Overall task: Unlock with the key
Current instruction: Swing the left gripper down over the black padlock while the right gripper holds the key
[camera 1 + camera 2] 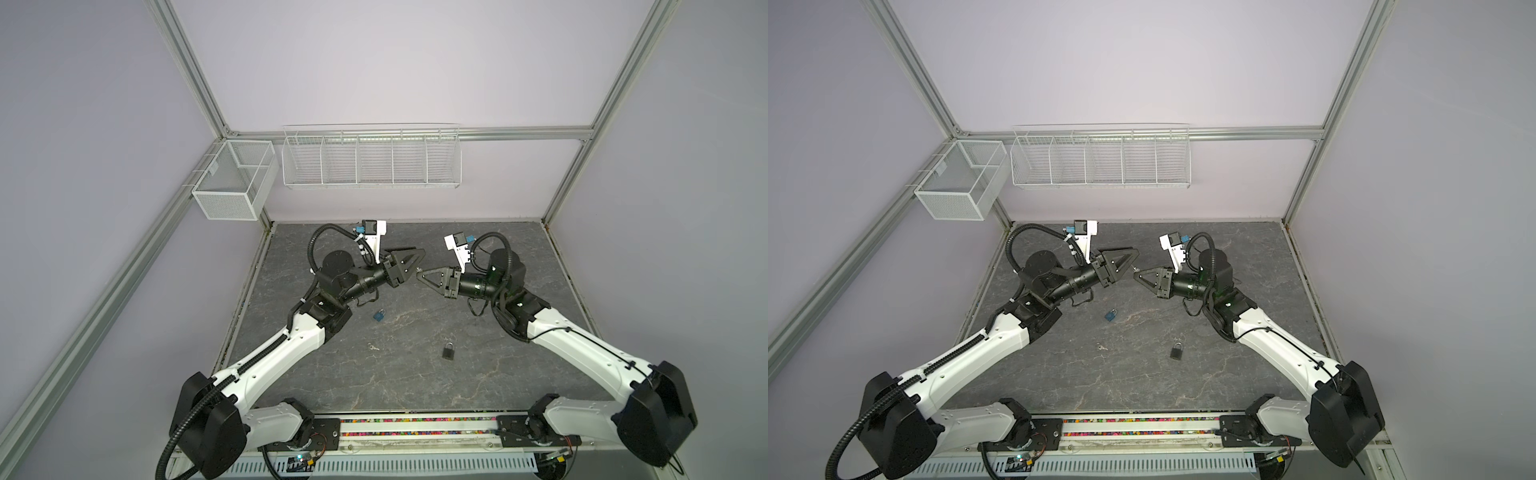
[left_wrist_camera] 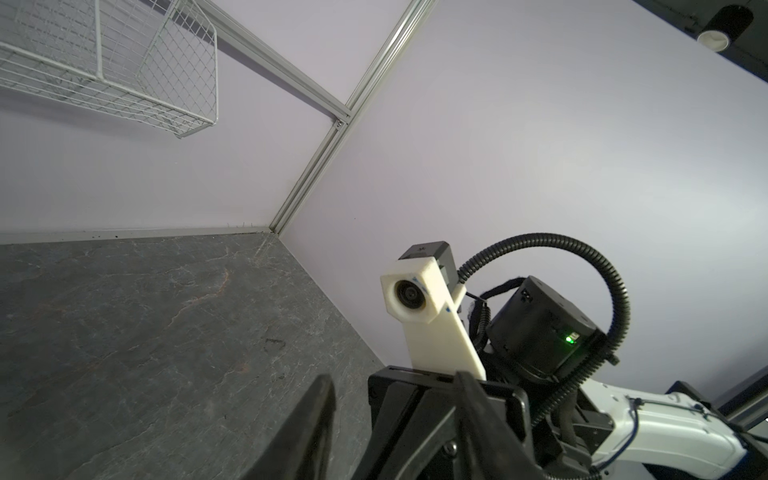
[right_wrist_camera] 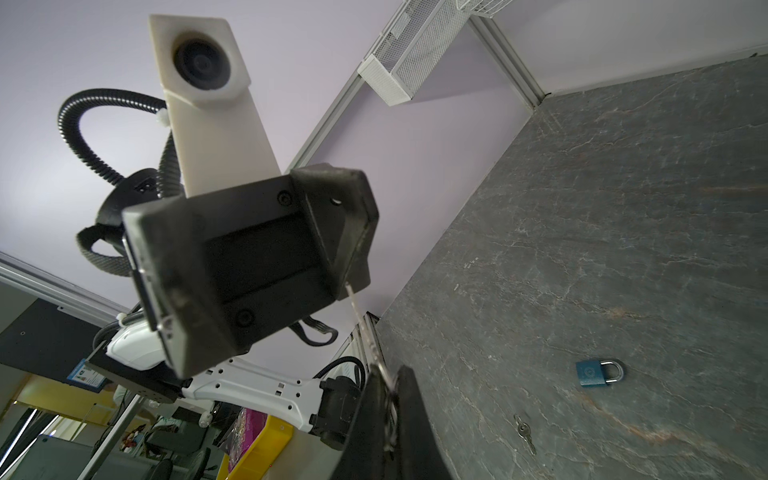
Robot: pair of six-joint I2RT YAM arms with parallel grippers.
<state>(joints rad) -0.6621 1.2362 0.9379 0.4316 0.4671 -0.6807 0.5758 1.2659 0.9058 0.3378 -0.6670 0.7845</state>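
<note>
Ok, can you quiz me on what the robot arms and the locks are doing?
1. True or false: the left gripper is shut.
2. What does the right gripper grip? A: a padlock. B: a key. C: nothing.
3. How many padlocks lie on the table?
Key: 1 false, it is open. 2 B. 3 two: the blue padlock and the black padlock.
</note>
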